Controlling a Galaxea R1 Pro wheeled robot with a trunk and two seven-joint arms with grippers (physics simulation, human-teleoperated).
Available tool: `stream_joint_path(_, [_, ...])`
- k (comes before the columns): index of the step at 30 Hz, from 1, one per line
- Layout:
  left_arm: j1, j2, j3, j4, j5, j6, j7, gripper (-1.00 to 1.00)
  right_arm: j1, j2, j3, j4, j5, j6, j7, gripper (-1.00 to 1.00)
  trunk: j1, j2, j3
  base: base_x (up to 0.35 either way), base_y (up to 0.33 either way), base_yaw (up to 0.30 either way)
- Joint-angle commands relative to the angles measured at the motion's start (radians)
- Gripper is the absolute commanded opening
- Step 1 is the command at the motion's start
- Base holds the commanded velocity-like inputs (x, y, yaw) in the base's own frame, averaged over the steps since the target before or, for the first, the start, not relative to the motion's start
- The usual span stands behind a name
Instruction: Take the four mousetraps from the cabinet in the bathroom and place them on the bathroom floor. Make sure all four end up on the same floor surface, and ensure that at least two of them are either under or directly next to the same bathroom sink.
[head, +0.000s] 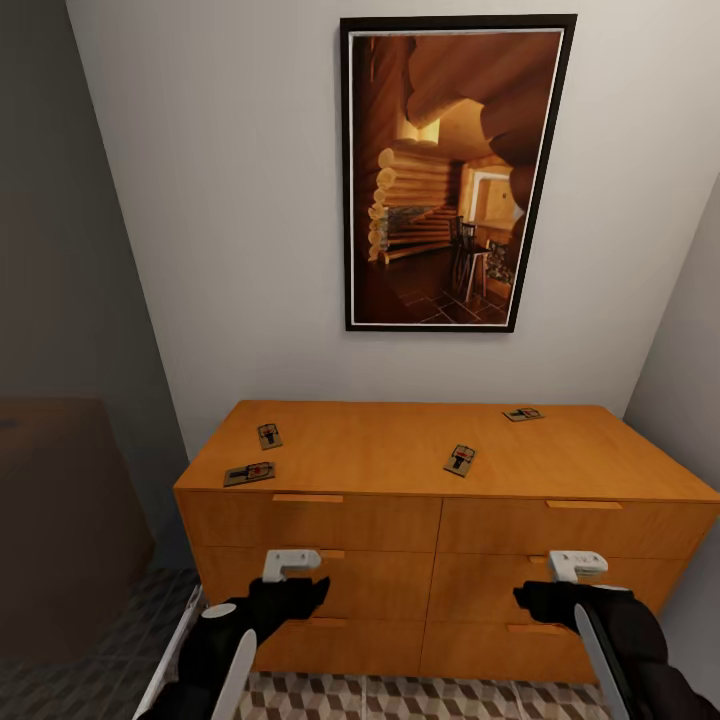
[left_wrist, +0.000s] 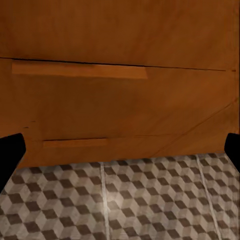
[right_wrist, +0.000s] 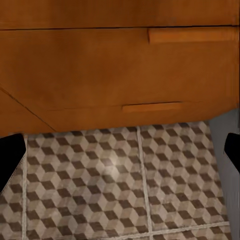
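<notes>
Facing the cabinet (head: 440, 450) w/ four mousetraps (head: 460, 459) on top, you've got left gripper (head: 292, 565) & right gripper (head: 577, 566) both spread wide, empty, above bathroom floor (left_wrist: 125, 200).

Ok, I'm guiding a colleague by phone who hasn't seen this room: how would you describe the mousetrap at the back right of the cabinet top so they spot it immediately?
Find the wide orange-brown cabinet under the framed picture of a log interior. On its flat top lie four mousetraps; this mousetrap sits near the back edge, below the picture's lower right corner. It alone lies on the right half that far back; the others are nearer the front or on the left.
</notes>
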Motion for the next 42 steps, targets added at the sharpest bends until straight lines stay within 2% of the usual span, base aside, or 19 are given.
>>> stream_joint_path(1, [-0.011,-0.004,-0.004,-0.001,0.007,0.011,0.002,1.0,-0.012,-0.004,-0.001,-0.001,0.0,0.004,0.001,1.0,0.0,-0.001,-0.001,0.0,0.0,0.0])
stream_joint_path(6, [-0.064,-0.014,-0.028,-0.007,0.006,0.044,0.002,1.0,-0.067,-0.024,-0.006,-0.002,0.0,0.004,0.002,1.0,0.0,-0.001,-0.001,0.0,0.0,0.0])
stream_joint_path(14, [-0.142,-0.018,-0.04,-0.024,0.009,0.087,0.001,1.0,-0.157,-0.05,-0.012,-0.002,0.0,0.004,0.004,1.0,0.0,-0.001,-0.001,0.0,0.0,0.0])
stream_joint_path(22, [-0.214,-0.027,-0.042,-0.029,0.014,0.123,0.0,1.0,-0.229,-0.059,-0.029,-0.003,-0.001,0.004,0.005,1.0,0.0,-0.001,-0.001,0.0,0.0,0.0])
stream_joint_path(31, [-0.272,-0.031,-0.043,-0.032,0.016,0.16,-0.001,1.0,-0.276,-0.07,-0.034,-0.003,-0.001,0.004,0.005,1.0,0.0,-0.001,-0.001,0.0,0.0,0.0])
stream_joint_path(42, [-0.298,-0.031,-0.043,-0.035,0.017,0.168,-0.002,1.0,-0.306,-0.09,-0.035,-0.003,-0.003,0.004,0.007,1.0,0.0,-0.001,-0.001,0.0,0.0,0.0])
